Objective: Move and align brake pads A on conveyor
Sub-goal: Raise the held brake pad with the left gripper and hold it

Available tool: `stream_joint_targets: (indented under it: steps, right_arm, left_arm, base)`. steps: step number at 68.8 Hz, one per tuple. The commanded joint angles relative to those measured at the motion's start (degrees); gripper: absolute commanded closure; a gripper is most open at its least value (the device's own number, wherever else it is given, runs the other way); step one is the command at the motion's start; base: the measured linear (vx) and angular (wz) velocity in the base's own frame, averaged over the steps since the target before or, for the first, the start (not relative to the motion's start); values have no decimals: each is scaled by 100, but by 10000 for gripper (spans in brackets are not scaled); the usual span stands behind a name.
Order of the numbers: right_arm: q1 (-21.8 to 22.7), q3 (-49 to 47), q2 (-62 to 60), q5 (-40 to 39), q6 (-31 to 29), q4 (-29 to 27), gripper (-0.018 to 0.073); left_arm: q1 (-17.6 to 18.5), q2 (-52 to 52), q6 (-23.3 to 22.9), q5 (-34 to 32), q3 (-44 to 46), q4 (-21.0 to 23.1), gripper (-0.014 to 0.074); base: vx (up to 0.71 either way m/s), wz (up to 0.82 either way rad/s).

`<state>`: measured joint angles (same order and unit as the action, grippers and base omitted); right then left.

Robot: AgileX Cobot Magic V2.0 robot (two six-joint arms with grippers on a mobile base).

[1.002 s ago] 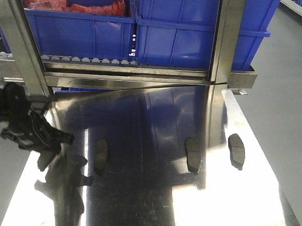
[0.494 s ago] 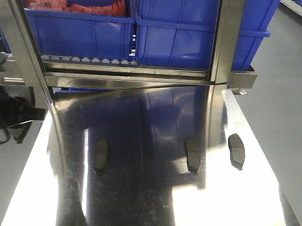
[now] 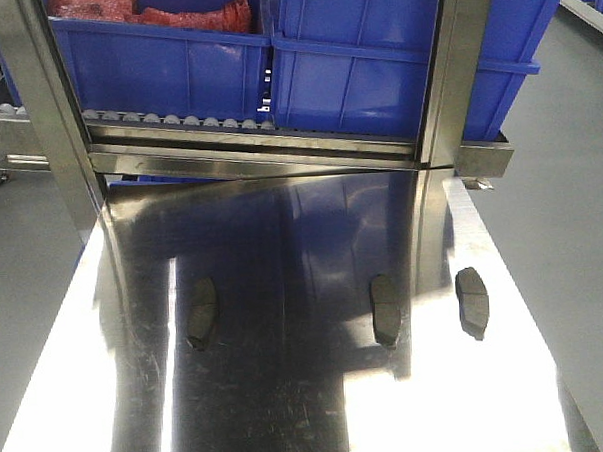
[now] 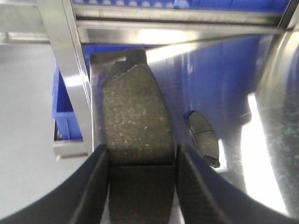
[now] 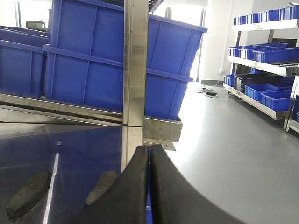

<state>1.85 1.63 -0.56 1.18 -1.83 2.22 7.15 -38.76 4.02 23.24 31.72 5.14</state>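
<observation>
Three brake pads A lie on the shiny steel table [image 3: 289,407]: one at the left [image 3: 200,312], one in the middle [image 3: 385,309], one at the right [image 3: 472,303]. Neither gripper shows in the front view. In the left wrist view my left gripper [image 4: 140,161] is shut on a further brake pad [image 4: 135,116], which sticks out ahead between the fingers [image 4: 96,186]. Another pad [image 4: 203,137] lies on the table to its right. My right gripper [image 5: 149,150] is shut on nothing, above the table's right edge, with two pads [image 5: 28,193] [image 5: 100,186] to its left. The conveyor is out of view.
Blue plastic bins [image 3: 374,63] stand on a roller rack [image 3: 177,119] behind the table, between steel posts [image 3: 445,70]. One post [image 4: 70,84] is just left of the held pad. Grey floor [image 3: 572,224] lies to the right, with shelves of blue bins [image 5: 266,51] beyond.
My left arm has drawn away leftward and left the front view. The three pads on the table have not moved.
</observation>
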Motion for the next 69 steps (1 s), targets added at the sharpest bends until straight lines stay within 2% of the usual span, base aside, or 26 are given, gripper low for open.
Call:
stream_joint_targets:
  steps: [1,9,22,69]
  right_arm:
    - [34,64,-70,-416,-24,10,571]
    - [34,64,-70,-416,-24,10,571]
    - [34,64,-70,-416,-24,10,571]
    - [34,64,-70,-416,-24,10,571]
  left_arm:
    - [25,660,-55,-907,-356,107,604]
    - [25,1305,-55,-1188,-854,107,604]
    - [25,1891,-42,-1244,-1147,96,603]
    - [25,1908,-42,-1193,-1159,102,603]
  base:
    - [0,0]
    - [0,0]
    - [0,0]
    - [0,0]
